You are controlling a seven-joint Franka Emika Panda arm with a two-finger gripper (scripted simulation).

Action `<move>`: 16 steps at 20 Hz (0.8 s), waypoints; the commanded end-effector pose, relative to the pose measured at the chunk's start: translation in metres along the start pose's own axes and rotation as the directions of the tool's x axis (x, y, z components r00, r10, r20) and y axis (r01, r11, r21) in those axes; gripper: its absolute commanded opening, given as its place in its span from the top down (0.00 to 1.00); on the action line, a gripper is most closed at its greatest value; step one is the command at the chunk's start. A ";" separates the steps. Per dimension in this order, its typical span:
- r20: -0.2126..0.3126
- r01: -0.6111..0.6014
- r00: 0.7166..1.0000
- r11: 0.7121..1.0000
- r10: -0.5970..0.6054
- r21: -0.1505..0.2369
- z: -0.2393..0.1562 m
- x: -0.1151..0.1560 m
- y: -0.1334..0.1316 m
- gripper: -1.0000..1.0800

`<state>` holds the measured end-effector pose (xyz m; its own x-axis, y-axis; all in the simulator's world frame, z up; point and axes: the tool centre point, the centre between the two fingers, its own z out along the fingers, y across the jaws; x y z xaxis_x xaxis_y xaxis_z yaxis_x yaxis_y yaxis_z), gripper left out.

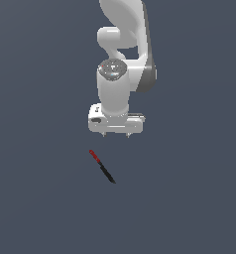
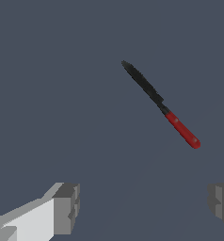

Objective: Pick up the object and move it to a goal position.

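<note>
Gripper [image 1: 116,135] wide open, holding nothing.
Knife [image 1: 102,166] lies flat on the floor [image 1: 189,198], apart from the fingers [image 2: 67,207].

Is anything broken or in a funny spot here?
Nothing looks broken or spilled. The little knife lies flat on the plain grey floor, slanted, with its red handle nearer the arm. The pincer hangs open, away from the knife and not touching it. Nothing else is around it.
</note>
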<state>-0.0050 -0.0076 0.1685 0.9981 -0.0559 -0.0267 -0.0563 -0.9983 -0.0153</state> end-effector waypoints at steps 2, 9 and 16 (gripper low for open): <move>0.000 0.002 1.000 1.000 -0.002 0.000 0.000 0.000 0.000 0.04; -0.017 0.070 0.997 0.997 -0.070 -0.018 -0.011 0.003 -0.012 0.04; -0.018 0.079 0.997 0.997 -0.079 -0.019 -0.011 0.004 -0.012 0.04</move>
<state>-0.0007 0.0044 0.1803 0.9998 0.0209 -0.0066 0.0209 -0.9998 0.0015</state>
